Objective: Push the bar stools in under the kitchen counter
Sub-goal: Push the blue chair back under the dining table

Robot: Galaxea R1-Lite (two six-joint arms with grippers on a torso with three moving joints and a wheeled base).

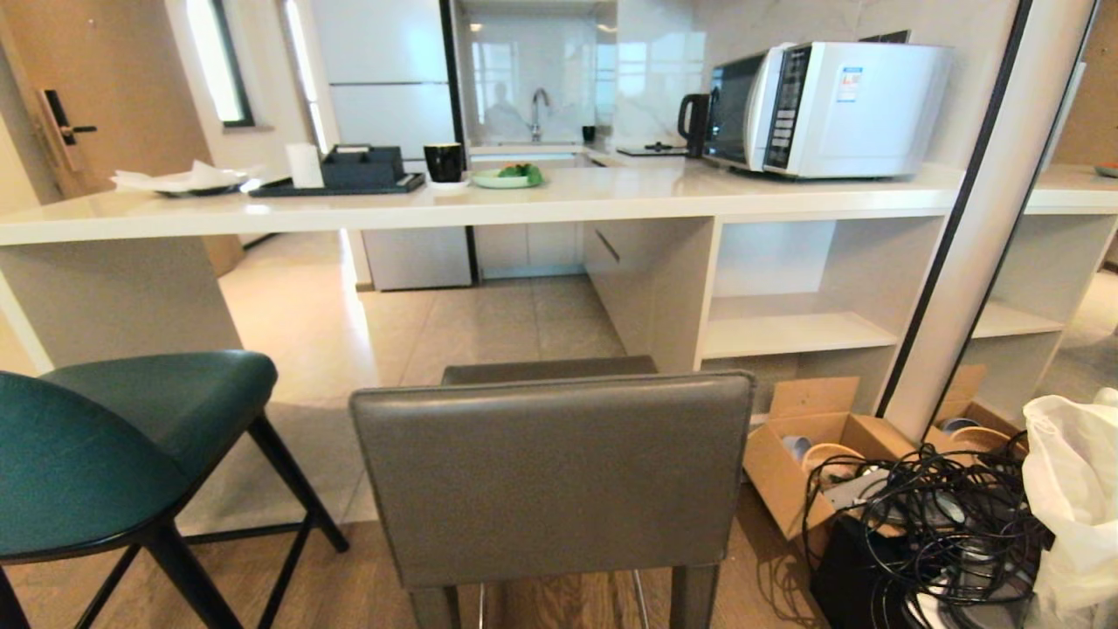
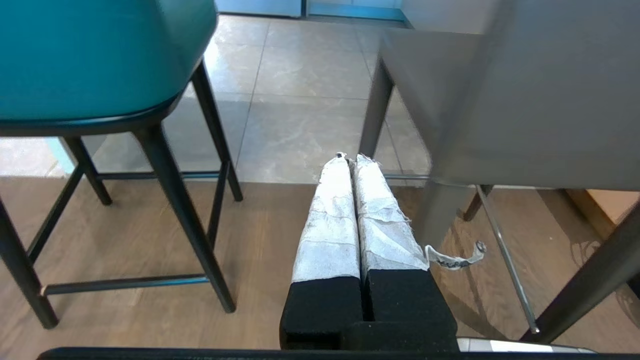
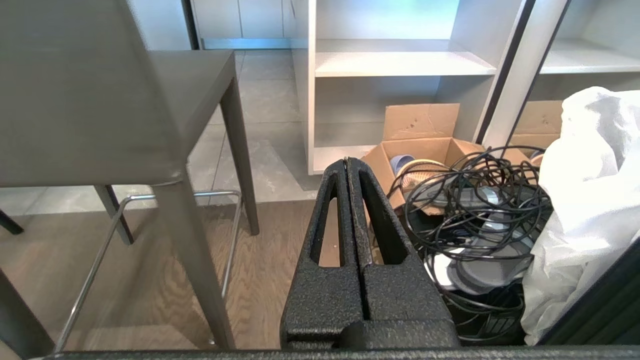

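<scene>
Out from the near edge of the kitchen counter (image 1: 541, 203), on the wood floor: both bar stools, neither tucked under. Grey leather stool (image 1: 552, 476) dead centre of the head view, square back toward the camera, seat pointing at the open gap below the counter. Teal stool (image 1: 105, 437) to its left, near the slab side panel (image 1: 113, 297) at the counter's left end, black splayed legs on the boards. Left gripper (image 2: 349, 159) low between the two stools, tape-wrapped fingers (image 2: 330, 220) pressed together, nothing between them, tips level with the grey stool's near leg but apart from it; teal stool well off to one side. Right gripper (image 3: 347, 162) likewise low and pointing forward, black fingers (image 3: 380, 215) closed flat against each other, empty, just beside the grey stool's leg and chrome footrest (image 3: 150, 220), touching neither. Beyond it, white shelf cubbies (image 1: 799, 297), an open cardboard box (image 1: 812, 445), a tangle of black cables (image 1: 926, 515) and a white plastic bag (image 1: 1079, 489). On the counter top, a microwave (image 1: 830, 105).
</scene>
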